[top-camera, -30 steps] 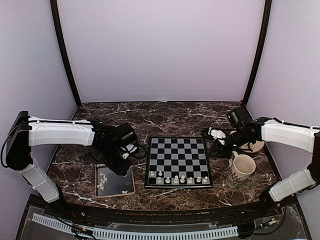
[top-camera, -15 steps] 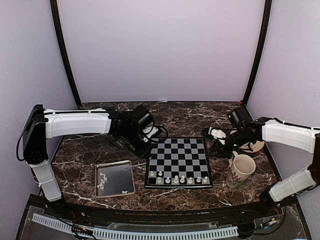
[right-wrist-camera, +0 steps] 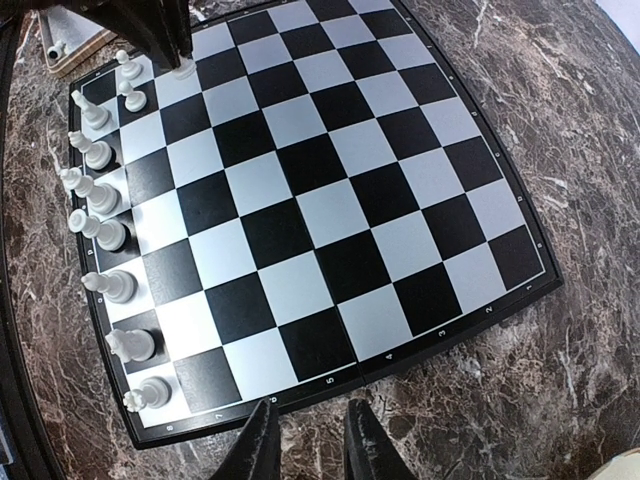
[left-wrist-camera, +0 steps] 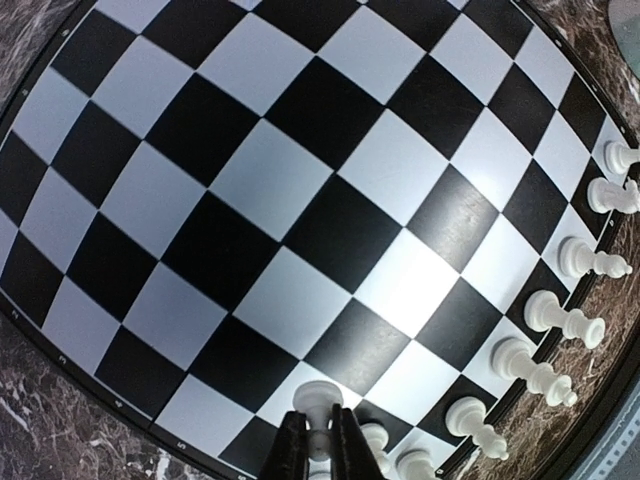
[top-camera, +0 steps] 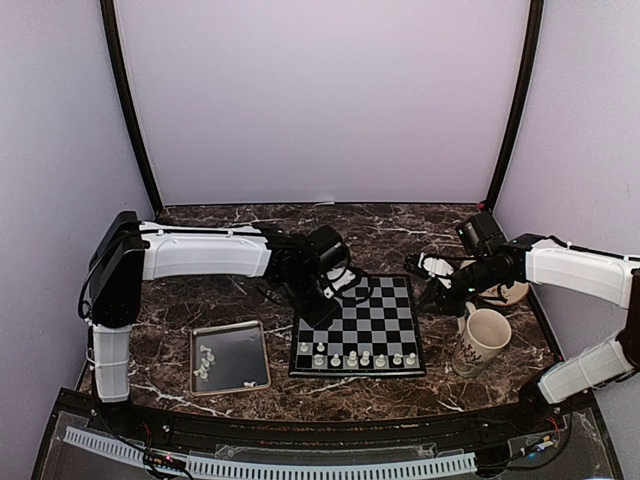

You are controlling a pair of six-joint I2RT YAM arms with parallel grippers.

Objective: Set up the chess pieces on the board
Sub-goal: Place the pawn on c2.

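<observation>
Several chess pieces [top-camera: 365, 357]: upright in a row along the near edge of the board [top-camera: 375, 310]; others lying in the tray [top-camera: 245, 350].
Left gripper [left-wrist-camera: 320, 430]: clamped on one white piece [left-wrist-camera: 315, 398], low over the board's left side.
Right gripper [right-wrist-camera: 305, 440]: fingers slightly apart, holding nothing, just off the board's right edge.

One board [top-camera: 375, 310]. Along its 6 o'clock edge stand about eight chess pieces [top-camera: 365, 357], with one more just ahead of them, the count uncertain. One chess piece [left-wrist-camera: 316, 397] is pinched in the left gripper [left-wrist-camera: 318, 428]. One tray [top-camera: 240, 350] at 8 o'clock holds roughly six loose pieces [top-camera: 205, 362]. One mug [top-camera: 483, 340] stands at 4 o'clock.
</observation>
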